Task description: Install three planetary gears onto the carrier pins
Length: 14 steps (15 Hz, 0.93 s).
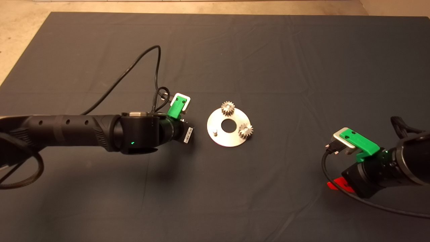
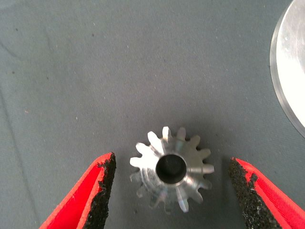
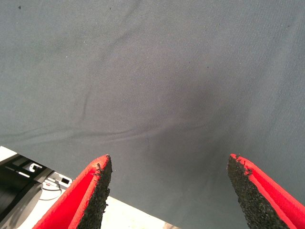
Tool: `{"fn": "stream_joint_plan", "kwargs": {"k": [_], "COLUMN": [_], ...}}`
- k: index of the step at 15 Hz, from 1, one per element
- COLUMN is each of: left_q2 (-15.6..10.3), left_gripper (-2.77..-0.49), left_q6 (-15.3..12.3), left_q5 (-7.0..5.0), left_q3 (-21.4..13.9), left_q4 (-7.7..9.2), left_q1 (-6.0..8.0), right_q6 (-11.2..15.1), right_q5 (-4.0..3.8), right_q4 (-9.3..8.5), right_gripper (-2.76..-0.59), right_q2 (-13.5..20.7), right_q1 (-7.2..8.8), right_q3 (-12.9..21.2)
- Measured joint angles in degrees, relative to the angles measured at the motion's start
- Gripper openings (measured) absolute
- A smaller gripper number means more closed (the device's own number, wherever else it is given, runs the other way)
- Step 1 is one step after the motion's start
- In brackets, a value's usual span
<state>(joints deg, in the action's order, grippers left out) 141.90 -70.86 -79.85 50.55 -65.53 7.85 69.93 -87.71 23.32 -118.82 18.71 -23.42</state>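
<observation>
The silver disc lies mid-mat with a central hole. Two planetary gears sit on two of its carrier pins. The third carrier pin stands bare on the side facing my left arm. My left gripper hangs just left of the disc, its fingers hidden under the wrist in the head view. In the left wrist view a third planetary gear lies flat on the mat. It sits between the open left gripper's fingers, touching neither pad. The disc's rim shows close by.
My right gripper waits at the lower right of the mat. In the right wrist view this gripper is open over bare mat, and the mat's edge and floor equipment show beyond. A black cable loops behind the left arm.
</observation>
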Motion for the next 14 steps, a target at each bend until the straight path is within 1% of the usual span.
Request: {"fn": "stream_joint_plan", "kwargs": {"k": [2,3,4,7,8,9,11,12,14], "left_q2": [0.0,0.0,-0.3,-1.0,-1.0,-1.0,-0.9,-1.0,-0.9], "left_gripper": [-1.59,-1.6,-1.72,-1.75,-1.79,-1.9,-1.91,-2.0,-2.04], "left_q6": [0.0,0.0,0.0,0.0,0.0,0.0,0.0,0.0,0.0], "left_q5": [0.0,0.0,0.05,0.0,0.02,0.02,0.02,0.06,0.22], "left_q3": [0.0,0.0,0.0,0.0,0.0,0.0,0.0,0.0,0.0], "left_q4": [-0.26,-0.26,-0.33,-0.33,-0.33,-0.33,-0.33,-0.31,-0.31], "left_q1": [-0.92,-1.03,-0.99,-1.0,-1.0,-1.0,-0.99,-1.0,-0.99], "right_q6": [0.0,0.0,0.0,-0.2,-0.2,-0.2,-0.2,-0.3,-0.4], "right_q5": [0.0,0.0,0.01,0.0,0.0,0.0,0.0,0.0,0.0], "right_q4": [0.0,0.0,0.0,0.0,0.0,0.0,0.0,0.0,0.0], "right_gripper": [-1.58,-1.58,-1.58,-1.58,-1.58,-1.58,-1.58,-1.58,-1.58], "right_q2": [0.0,0.1,0.1,0.1,0.1,0.1,0.1,0.1,0.1], "right_q1": [0.0,0.0,0.0,0.0,0.0,0.0,0.0,0.0,0.0], "right_q3": [0.0,0.0,0.0,0.0,0.0,0.0,0.0,0.0,0.0]}}
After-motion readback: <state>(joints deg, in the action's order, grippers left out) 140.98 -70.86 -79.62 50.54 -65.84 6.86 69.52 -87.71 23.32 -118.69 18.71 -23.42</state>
